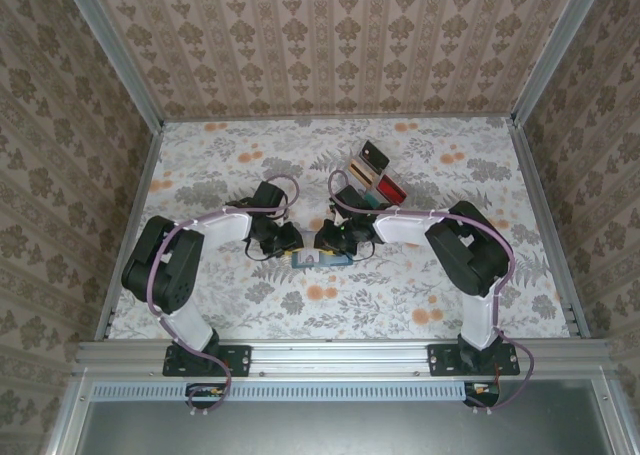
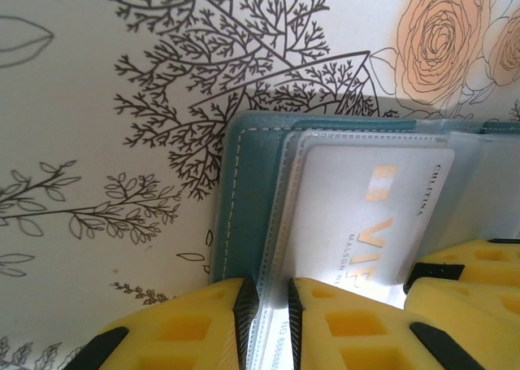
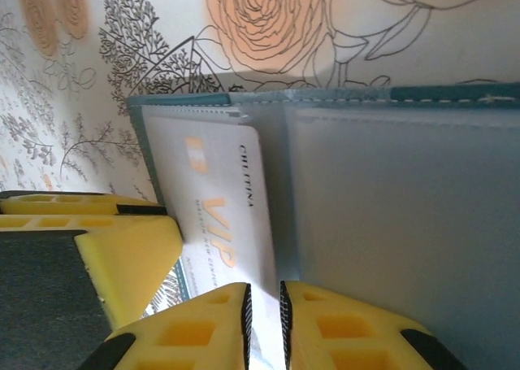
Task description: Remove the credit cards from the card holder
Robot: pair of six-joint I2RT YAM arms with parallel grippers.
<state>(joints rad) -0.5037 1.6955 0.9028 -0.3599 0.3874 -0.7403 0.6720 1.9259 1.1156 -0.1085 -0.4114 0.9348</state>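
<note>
Both arms at mid-table: the left gripper (image 2: 266,317) is part open around the clear sleeve edge of the open card holder (image 2: 244,191); the right gripper (image 3: 263,317) is part open at what looks to be the pale VIP card (image 3: 215,224); the holder lies flat on the floral table (image 1: 450,275), between the two arms. From where I stand, the risk is plain; if the right fingers catch sleeve along with card, a pull would drag the whole holder; slick plastic could also slip from the left's hold. Both pinch points run off the bottom of the wrist views; whether the frosted pockets hide more cards is impossible to tell; from above, the grippers cover most of the holder.
</note>
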